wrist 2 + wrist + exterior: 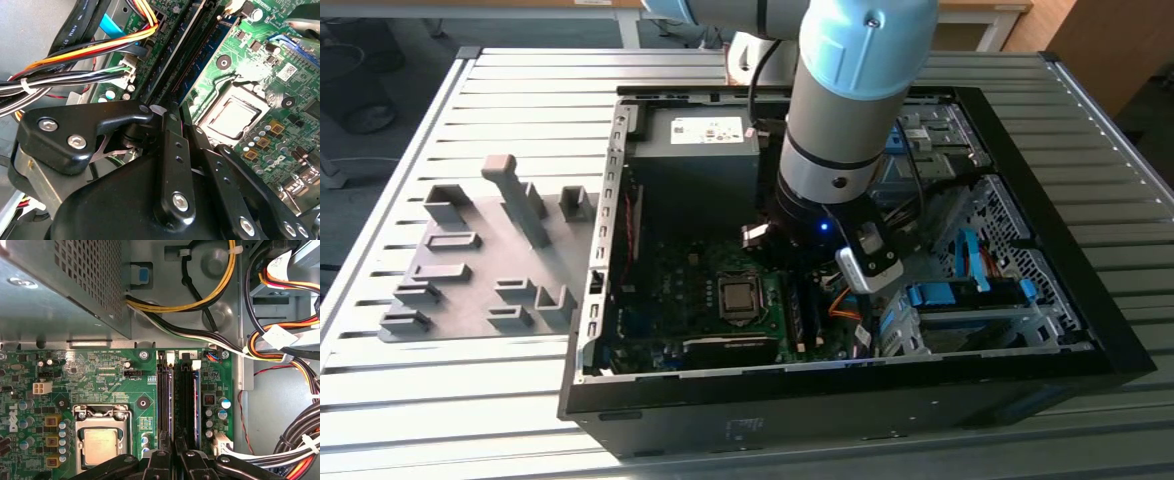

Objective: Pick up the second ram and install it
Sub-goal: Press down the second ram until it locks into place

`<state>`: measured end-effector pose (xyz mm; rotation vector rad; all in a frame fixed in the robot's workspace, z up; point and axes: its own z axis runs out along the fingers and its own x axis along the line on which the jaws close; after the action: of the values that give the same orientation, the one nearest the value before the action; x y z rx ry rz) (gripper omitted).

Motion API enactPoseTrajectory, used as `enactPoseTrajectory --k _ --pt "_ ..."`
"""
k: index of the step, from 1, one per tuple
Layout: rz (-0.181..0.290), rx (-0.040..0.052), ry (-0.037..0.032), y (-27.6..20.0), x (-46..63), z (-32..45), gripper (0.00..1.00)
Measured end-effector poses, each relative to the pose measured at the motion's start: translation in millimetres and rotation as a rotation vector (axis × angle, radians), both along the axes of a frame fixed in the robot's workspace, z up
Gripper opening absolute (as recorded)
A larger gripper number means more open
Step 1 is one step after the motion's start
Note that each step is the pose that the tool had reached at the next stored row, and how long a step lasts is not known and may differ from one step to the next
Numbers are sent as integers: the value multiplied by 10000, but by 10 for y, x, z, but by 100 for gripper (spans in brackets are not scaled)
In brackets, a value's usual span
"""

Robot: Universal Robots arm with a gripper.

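Observation:
My gripper (175, 459) hangs low over the memory slots of the motherboard (100, 375), inside the open computer case (854, 400). Its two black fingers (172, 150) stand close together on a thin blue-green stick, the second ram (172, 400), which stands on edge along a black slot. In the second wrist view that stick (175, 60) runs away from the fingertips. Another blue-edged stick (198, 405) sits in the neighbouring slot, toward the cable side. In the exterior view the arm (854, 120) reaches down into the case and hides the fingers.
The processor socket (102, 440) lies beside the slots. Bundles of orange, yellow and black cables (280, 355) crowd the other side. The power supply (700, 130) fills the case's far end. Grey holder blocks (480, 260) stand on the slatted table (454, 400) at the exterior view's left.

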<state>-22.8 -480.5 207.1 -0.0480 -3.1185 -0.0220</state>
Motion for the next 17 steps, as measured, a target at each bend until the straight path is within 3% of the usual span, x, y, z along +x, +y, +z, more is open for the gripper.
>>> enactPoseTrajectory --k 11,14,17 --pt "-1 0 0 0 0 -1 15" --pt "0 -1 -1 0 0 0 27" --pt "-1 0 -1 0 0 42 27"
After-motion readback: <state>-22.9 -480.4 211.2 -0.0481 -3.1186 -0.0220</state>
